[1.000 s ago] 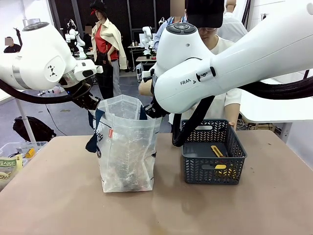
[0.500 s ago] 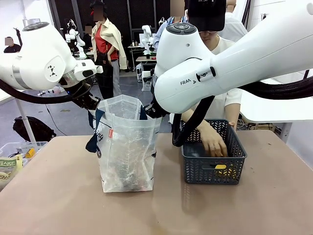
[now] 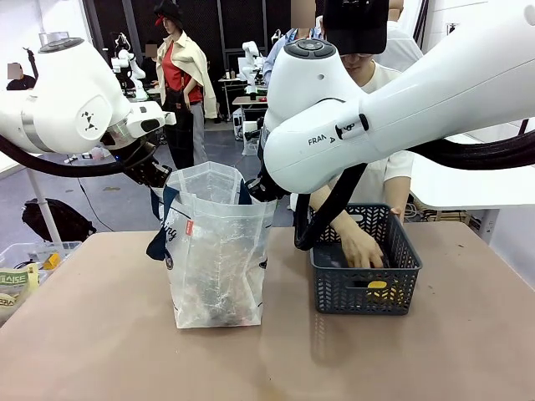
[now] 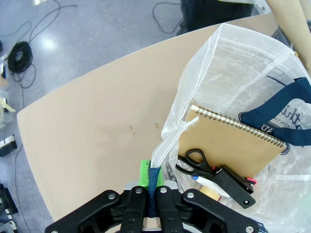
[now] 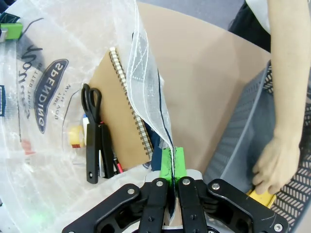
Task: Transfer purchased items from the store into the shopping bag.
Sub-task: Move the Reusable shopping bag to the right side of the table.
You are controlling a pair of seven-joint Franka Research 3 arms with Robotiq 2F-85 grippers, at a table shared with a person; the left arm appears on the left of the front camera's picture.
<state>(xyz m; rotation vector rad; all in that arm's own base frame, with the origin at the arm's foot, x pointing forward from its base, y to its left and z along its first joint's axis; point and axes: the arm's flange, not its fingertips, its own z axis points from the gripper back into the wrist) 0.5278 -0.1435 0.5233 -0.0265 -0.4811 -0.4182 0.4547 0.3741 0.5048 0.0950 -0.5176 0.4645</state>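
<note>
Left wrist view shows the left end effector (image 4: 151, 182) pinched shut on the navy strap (image 4: 154, 191) of the shopping bag (image 4: 228, 73). The right end effector (image 5: 173, 167) clamps the bag's opposite rim, so the crinkly translucent tote stands open on the table (image 3: 100, 334). Inside the bag lie a tan spiral notebook (image 4: 233, 141), black scissors (image 4: 197, 162) and a tape roll (image 5: 75, 136). Beside the bag, a person's hand (image 3: 361, 248) rests inside the dark lattice basket (image 3: 365, 292), near a yellow piece (image 3: 378, 285).

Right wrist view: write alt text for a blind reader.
The right gripper is shut on the rim of the shopping bag, holding it open over a spiral notebook and black scissors inside. At right, a person's hand is in the grey basket.
</note>
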